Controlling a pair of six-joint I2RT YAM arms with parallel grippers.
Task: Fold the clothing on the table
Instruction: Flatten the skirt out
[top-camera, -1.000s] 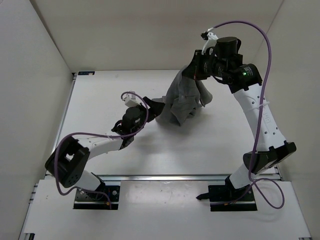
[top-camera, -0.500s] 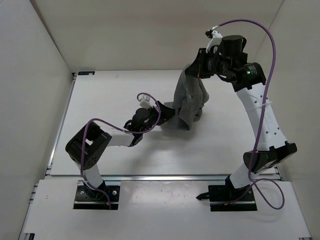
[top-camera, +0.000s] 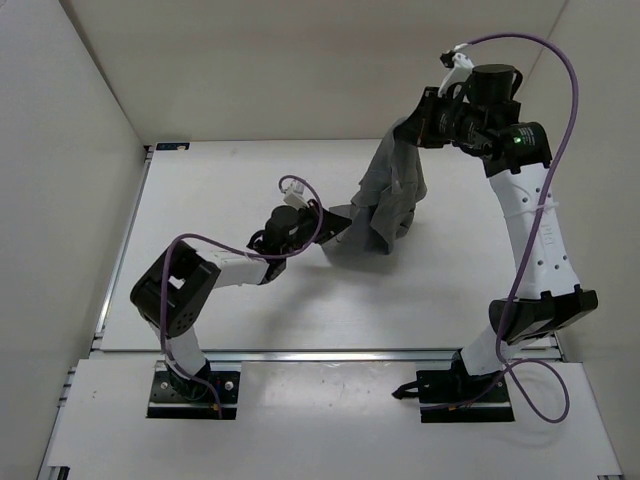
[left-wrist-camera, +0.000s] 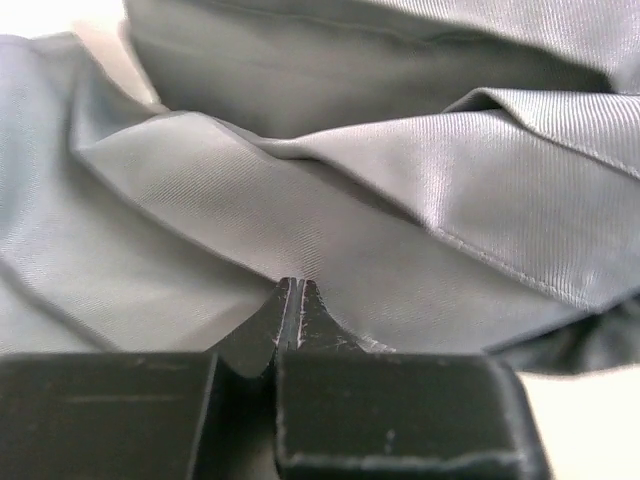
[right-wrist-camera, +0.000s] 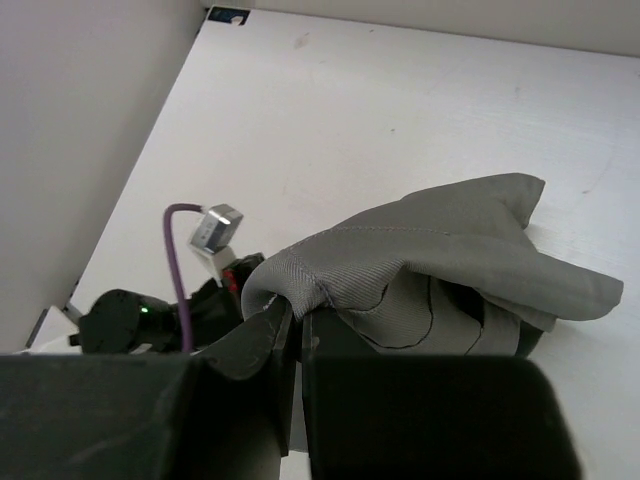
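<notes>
The table (top-camera: 200, 200) is bearing only the low end of the clothing (top-camera: 385, 205); the rest is hanging raised toward the back right. The right gripper (right-wrist-camera: 290, 310) is pinching a hemmed edge, now holding it higher than a second ago. The left gripper (left-wrist-camera: 298, 285), spread a moment back, is now pressing its fingers together at a lower fold. Cannot tell if cloth is caught. If so, stretching flat is likely starting.

Finely ribbed cloth clothing (left-wrist-camera: 350, 230); smooth matt table (top-camera: 200, 190)
</notes>
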